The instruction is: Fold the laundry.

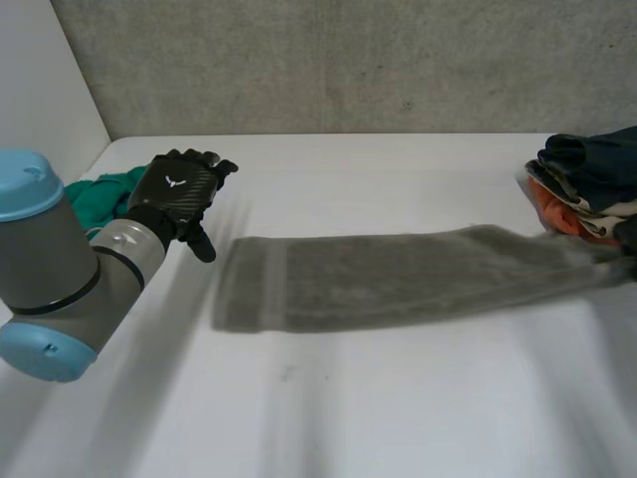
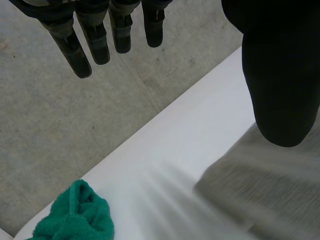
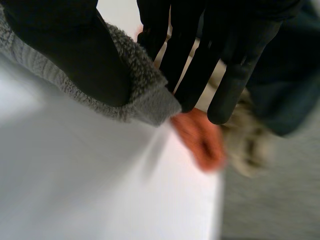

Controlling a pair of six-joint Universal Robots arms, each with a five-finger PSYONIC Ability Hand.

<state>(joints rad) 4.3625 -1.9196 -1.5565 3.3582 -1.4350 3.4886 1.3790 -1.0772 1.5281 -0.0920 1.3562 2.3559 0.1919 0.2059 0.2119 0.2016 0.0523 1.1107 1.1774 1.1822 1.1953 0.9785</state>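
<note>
The grey towel (image 1: 398,279) is laid out lengthwise across the white table (image 1: 398,408). Its corner nearest a pile of clothes (image 1: 587,179) is pinched between the thumb and fingers of the right hand (image 3: 225,30). The left hand (image 1: 179,189) is held with fingers straight and nothing grasped, between the towel's other end and a green cloth (image 1: 105,194).

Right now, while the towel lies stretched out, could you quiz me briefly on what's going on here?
1. True or false: the left hand holds the grey towel.
2. Which hand pinches the towel's end? A left hand, B right hand.
3. Fill in: the bunched cloth near the left hand is ____.
Key: 1 false, its fingers are straight and off it; 2 B; 3 green.
</note>
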